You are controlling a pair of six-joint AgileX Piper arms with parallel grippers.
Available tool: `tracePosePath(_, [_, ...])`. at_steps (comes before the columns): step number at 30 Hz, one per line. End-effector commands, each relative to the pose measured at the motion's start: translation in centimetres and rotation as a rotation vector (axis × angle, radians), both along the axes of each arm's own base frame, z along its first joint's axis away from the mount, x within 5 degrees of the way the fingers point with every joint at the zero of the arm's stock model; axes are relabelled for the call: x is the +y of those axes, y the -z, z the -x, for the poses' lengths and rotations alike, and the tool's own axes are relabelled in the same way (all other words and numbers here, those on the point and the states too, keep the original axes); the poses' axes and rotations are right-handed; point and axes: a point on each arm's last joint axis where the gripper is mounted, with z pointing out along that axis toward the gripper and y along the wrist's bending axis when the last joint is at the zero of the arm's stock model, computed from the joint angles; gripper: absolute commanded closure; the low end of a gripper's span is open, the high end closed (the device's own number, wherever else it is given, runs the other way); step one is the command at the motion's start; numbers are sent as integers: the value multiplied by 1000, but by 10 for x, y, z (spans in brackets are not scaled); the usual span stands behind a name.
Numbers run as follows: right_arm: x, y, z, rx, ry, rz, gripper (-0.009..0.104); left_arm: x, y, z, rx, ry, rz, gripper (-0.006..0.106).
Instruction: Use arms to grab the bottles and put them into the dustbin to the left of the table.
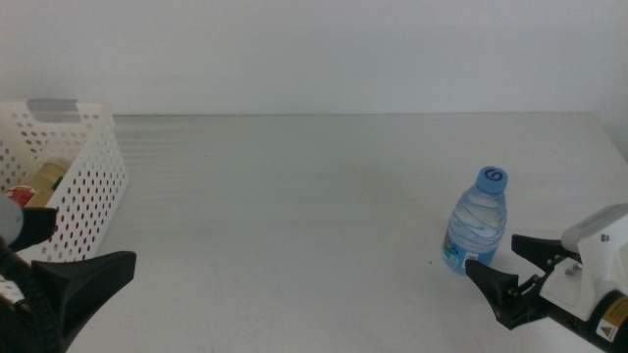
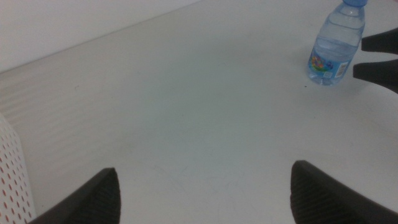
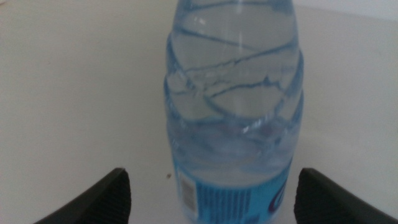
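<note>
right gripper (image 1: 508,273) at 4 o'clock, matte black jaws spread, just short of the bottle | left gripper (image 2: 202,193) at 8 o'clock, jaws wide | water bottle (image 1: 476,232) upright, clear ribbed plastic, blue cap (blue label) | smooth white table (image 1: 294,196) | perforated white dustbin (image 1: 83,172) at 9 o'clock

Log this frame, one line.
right gripper: open, at water bottle | left gripper: open, waiting by dustbin | bottle upright on table
</note>
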Motion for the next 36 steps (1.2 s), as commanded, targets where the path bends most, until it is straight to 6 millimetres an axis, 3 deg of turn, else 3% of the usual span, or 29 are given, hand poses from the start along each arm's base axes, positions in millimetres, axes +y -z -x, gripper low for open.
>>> tracePosePath(1, [3,-27,-11,-241,-28,-85,11,-1,-13,-2,-67,-5,54,10])
tracePosePath(7, [3,-33,-29,-285,-25,-84,11,-1,-13,-2,-67,-5,54,10])
tracePosePath(15, [7,-24,-54,-277,-61,-73,15,-1,-13,-2,-67,-5,54,10])
tracePosePath(17, [8,-23,-57,-281,-74,-71,23,-1,-13,-2,-67,-5,54,10])
tracePosePath(19, [8,-24,-58,-281,-82,-75,38,-1,-13,-2,-67,-5,54,10])
tracePosePath(23, [10,-26,-57,-254,-98,-130,92,-1,-13,-2,-67,-5,54,10])
tracePosePath(29, [36,-36,-65,-270,-198,-180,95,-1,-13,-2,-67,-5,55,10])
tracePosePath(36, [96,-65,-97,-297,-335,-133,95,-1,-13,-2,-67,-5,55,10])
